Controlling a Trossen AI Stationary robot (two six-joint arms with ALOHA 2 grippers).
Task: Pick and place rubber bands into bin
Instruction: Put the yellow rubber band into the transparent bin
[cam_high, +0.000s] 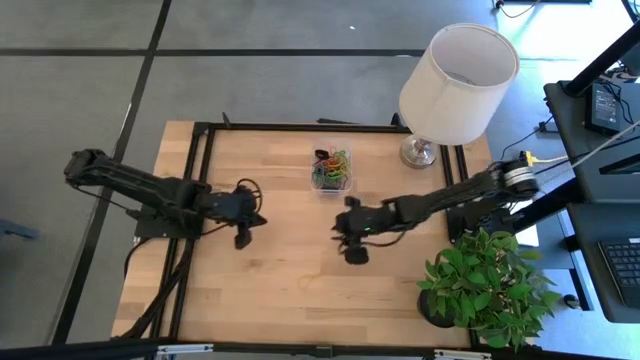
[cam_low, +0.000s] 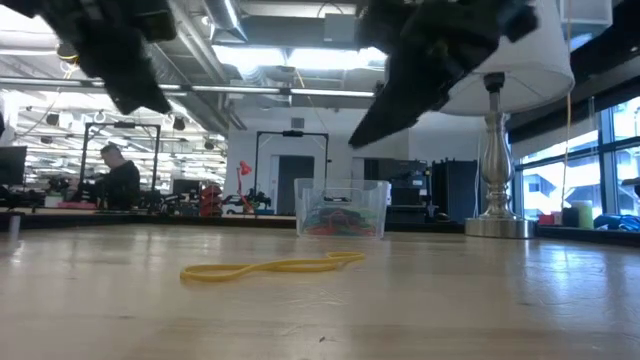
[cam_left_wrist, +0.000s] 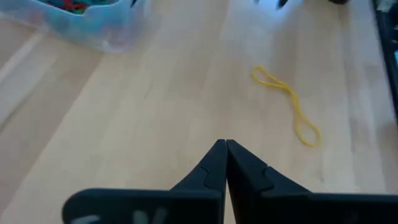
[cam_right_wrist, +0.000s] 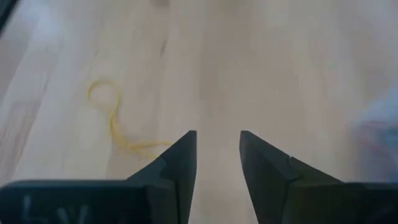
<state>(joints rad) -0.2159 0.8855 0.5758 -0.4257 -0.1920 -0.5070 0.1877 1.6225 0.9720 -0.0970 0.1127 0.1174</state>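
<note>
A yellow rubber band (cam_low: 275, 267) lies flat and stretched out on the wooden table, also seen in the left wrist view (cam_left_wrist: 287, 104) and the right wrist view (cam_right_wrist: 114, 122). The bin (cam_high: 330, 172), a small clear tub, stands toward the table's far edge with several coloured rubber bands (cam_low: 338, 219) inside. My left gripper (cam_left_wrist: 225, 144) is shut and empty, hovering left of the yellow band. My right gripper (cam_right_wrist: 217, 134) is open and empty, hovering right of the band, above the table. Neither touches the band.
A white lampshade on a metal lamp base (cam_high: 455, 85) stands at the far right corner. A green potted plant (cam_high: 490, 285) sits at the near right edge. A black frame (cam_high: 200, 200) runs along the table's left and far sides.
</note>
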